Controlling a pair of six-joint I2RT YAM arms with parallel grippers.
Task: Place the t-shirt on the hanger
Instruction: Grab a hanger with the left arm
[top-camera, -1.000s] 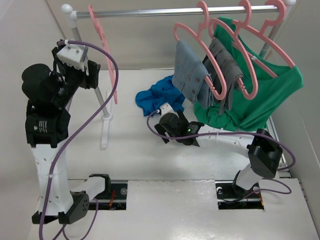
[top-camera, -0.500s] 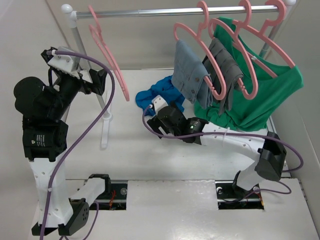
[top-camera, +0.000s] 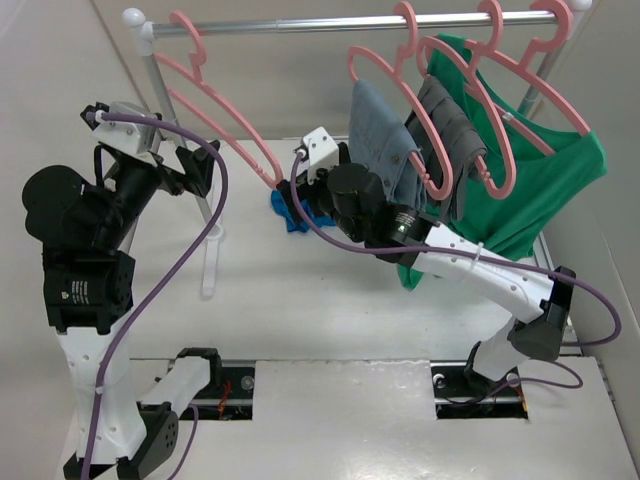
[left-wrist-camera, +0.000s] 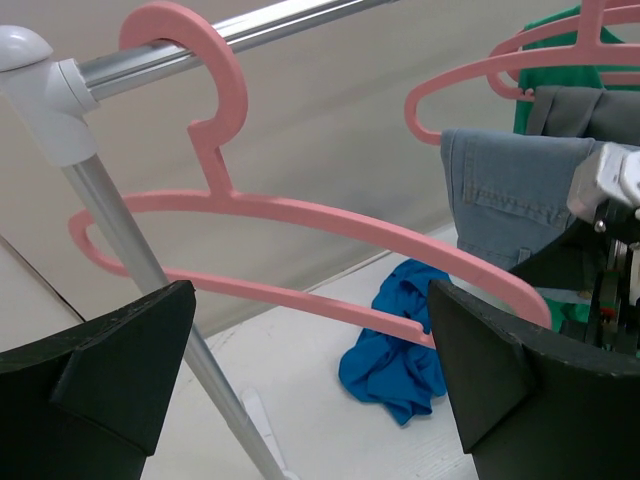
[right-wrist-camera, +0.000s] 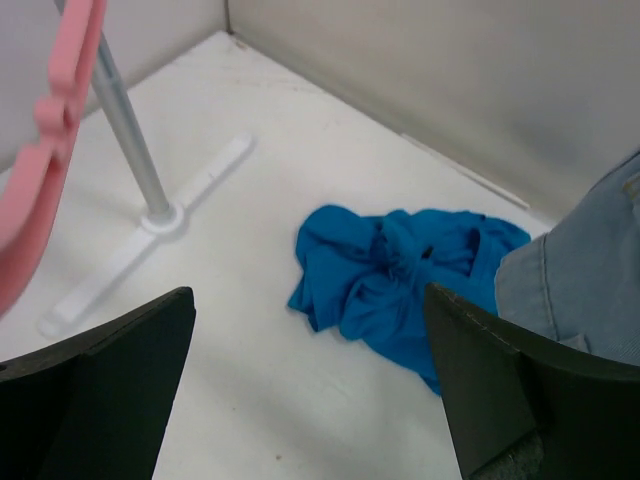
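The bare pink hanger (top-camera: 250, 140) hangs by its hook on the rail at the far left, its frame turned broadside toward the arms. My left gripper (top-camera: 200, 165) is just in front of it, open, with nothing between its fingers; in the left wrist view the hanger (left-wrist-camera: 300, 215) lies beyond the left gripper (left-wrist-camera: 311, 290). The blue t-shirt (right-wrist-camera: 400, 280) lies crumpled on the table below the open right gripper (right-wrist-camera: 309, 292). From above, the right gripper (top-camera: 298, 192) is raised and covers most of the t-shirt (top-camera: 292, 218).
The metal rail (top-camera: 350, 22) carries more pink hangers with a denim garment (top-camera: 385, 145), a grey garment (top-camera: 450, 140) and a green shirt (top-camera: 530, 190) on the right. The rack's slanted pole (top-camera: 203, 200) and white foot (right-wrist-camera: 150, 240) stand left of the t-shirt.
My left gripper opened and let go of the hanger, which swung from edge-on to broadside. The right arm rose from the table and moved back and left over the t-shirt.
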